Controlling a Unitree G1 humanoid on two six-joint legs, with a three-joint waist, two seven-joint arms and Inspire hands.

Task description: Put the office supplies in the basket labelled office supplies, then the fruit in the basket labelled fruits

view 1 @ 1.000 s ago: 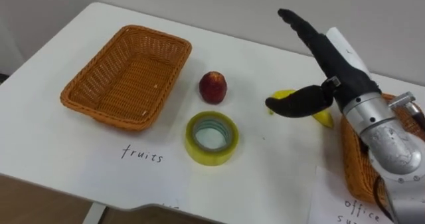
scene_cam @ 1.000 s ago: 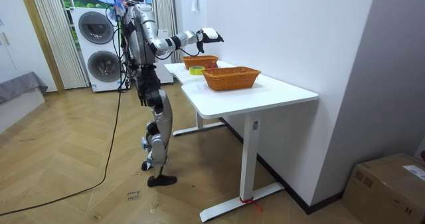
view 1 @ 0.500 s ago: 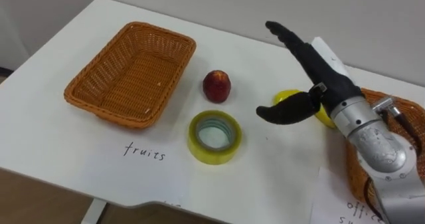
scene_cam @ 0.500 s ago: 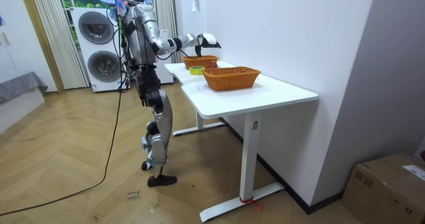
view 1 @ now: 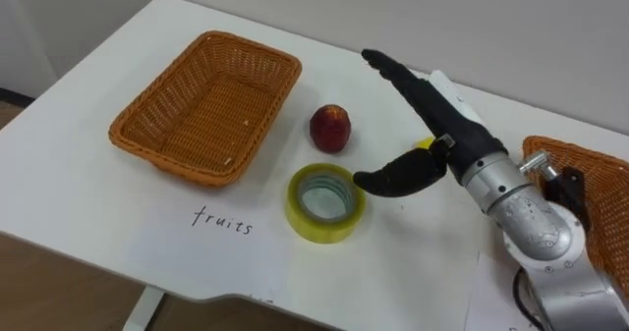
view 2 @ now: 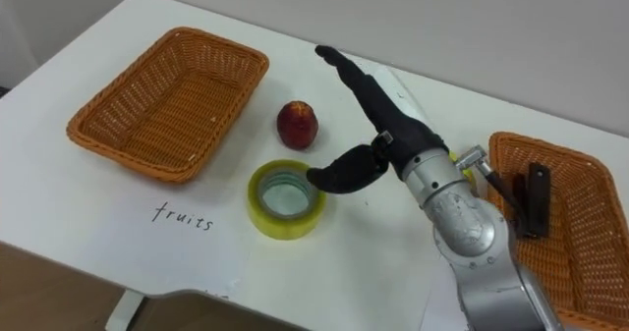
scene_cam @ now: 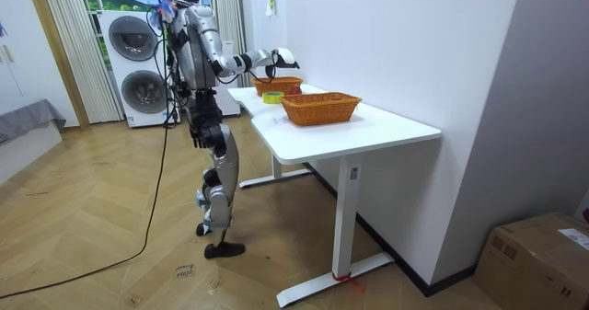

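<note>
The robot stands at the long side of a white surface [view 1: 79,203], with two stacked washing machines [scene_cam: 138,62] behind it, and reaches its right arm out over the top. On the left of the surface sits an empty wicker basket [view 1: 206,110], with a handwritten paper label [view 1: 224,223] on its near side. A second wicker basket [view 2: 580,233] sits at the right edge. The right hand [view 1: 454,142] hangs above the middle of the surface, fingers straight and stretched toward the far left, thumb spread wide below them, gripping nothing. A roll of yellow tape [view 1: 324,231] lies flat just below the thumb's tip, to the right of the label. A red apple [view 1: 330,128] rests just beyond the roll, beside the left basket. A yellow fruit [view 1: 422,144] peeps out from behind the hand. A small black office item [view 2: 531,198] lies inside the right basket.
</note>
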